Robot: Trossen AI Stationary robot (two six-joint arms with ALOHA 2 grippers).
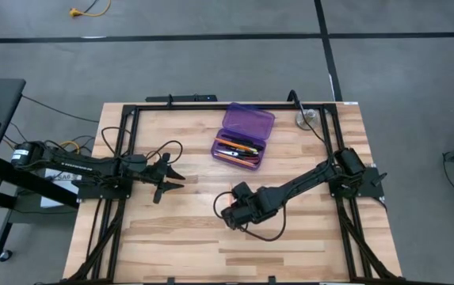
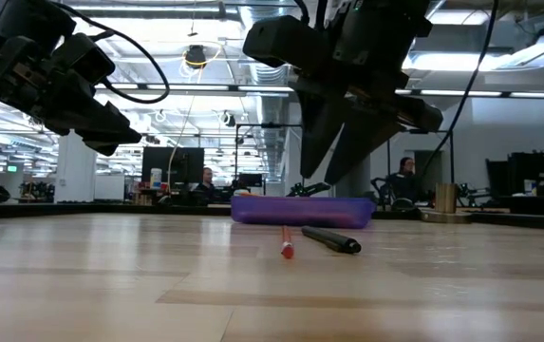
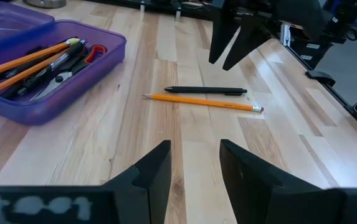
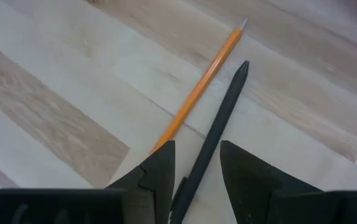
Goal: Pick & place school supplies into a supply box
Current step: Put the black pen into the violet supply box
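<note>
One orange pencil and one black pen lie side by side on the table, near the purple supply box. The box stands with its lid swung back, holding orange pencils, dark pens and red-handled scissors. My right gripper is open and hovers above the pen's end, one finger on either side, clear of it; the low view shows its fingers well above the pen. My left gripper is open and waits over the table's left part, pointing toward the loose pencil.
A round silver disc lies near the table's far right corner, with a cable running to it. Black frame rails border the table. Bare wood lies between the two grippers and along the near edge. People sit in the room beyond.
</note>
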